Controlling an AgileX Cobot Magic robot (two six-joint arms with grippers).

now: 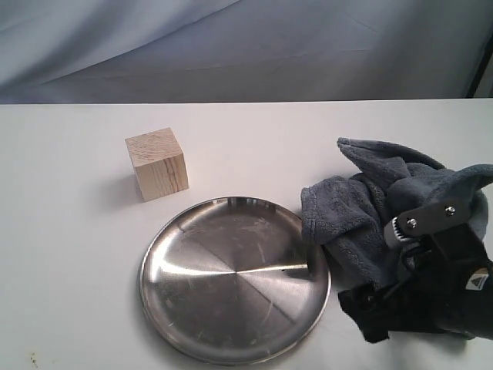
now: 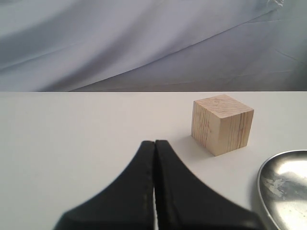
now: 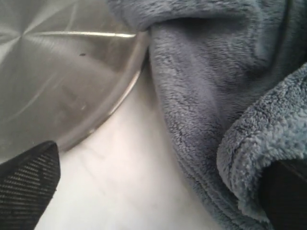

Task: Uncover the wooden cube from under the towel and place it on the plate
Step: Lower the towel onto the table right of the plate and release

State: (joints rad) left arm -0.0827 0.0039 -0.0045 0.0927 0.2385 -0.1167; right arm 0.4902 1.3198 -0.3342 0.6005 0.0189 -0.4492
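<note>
The wooden cube (image 1: 157, 163) stands uncovered on the white table, just behind the plate's left side. In the left wrist view the cube (image 2: 222, 123) lies ahead of my left gripper (image 2: 154, 143), which is shut on nothing and a short way off. The steel plate (image 1: 231, 285) is bare. The dark grey-blue towel (image 1: 370, 212) lies crumpled to the right of the plate, touching its rim. My right gripper (image 1: 383, 310) hangs low at the towel's near edge. Its fingers (image 3: 29, 187) are spread wide, open, with a towel (image 3: 216, 96) fold beside the far one.
A grey-blue fabric backdrop (image 1: 231, 46) hangs behind the table's back edge. The white tabletop (image 1: 69, 254) stretches left of the plate. The left arm does not show in the exterior view.
</note>
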